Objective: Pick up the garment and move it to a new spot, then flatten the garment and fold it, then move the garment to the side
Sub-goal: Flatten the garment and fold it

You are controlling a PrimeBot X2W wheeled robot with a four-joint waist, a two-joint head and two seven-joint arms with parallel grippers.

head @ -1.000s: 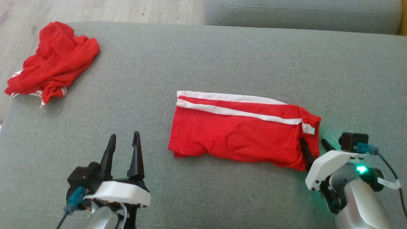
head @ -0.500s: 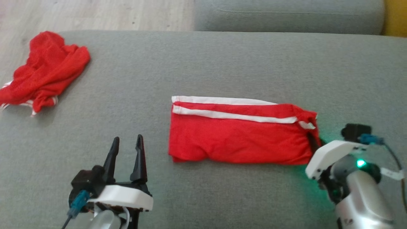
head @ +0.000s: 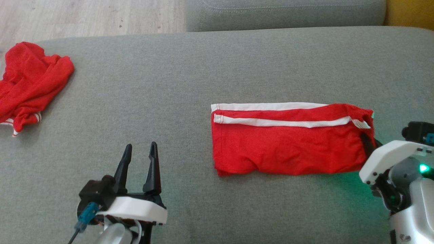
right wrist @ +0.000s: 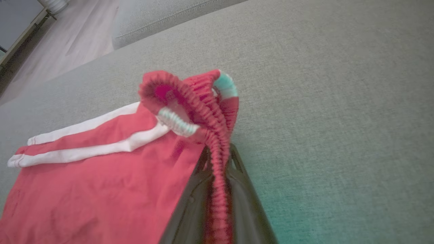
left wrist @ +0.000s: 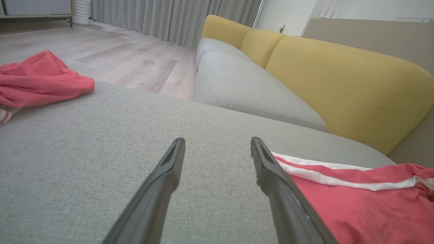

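crumpled red cloth [head: 30, 78]: far left | shorts [head: 288, 149]: waistband in right fingers [right wrist: 190, 210]

Left gripper [head: 140, 149] and right gripper [head: 369, 144] share long black fingers [head: 153, 166], white housings [head: 132, 207], silver forearms [head: 412, 217], blue cable connectors [head: 87, 212]; a green light [head: 423, 168] marks the right wrist.

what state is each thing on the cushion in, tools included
folded shorts, folded flat on the grey cushion, waistband end pinched and raised
crumpled red garment, bunched up at the cushion's left edge
left tool, open, empty, apart from the shorts
right tool, shut on the shorts' waistband
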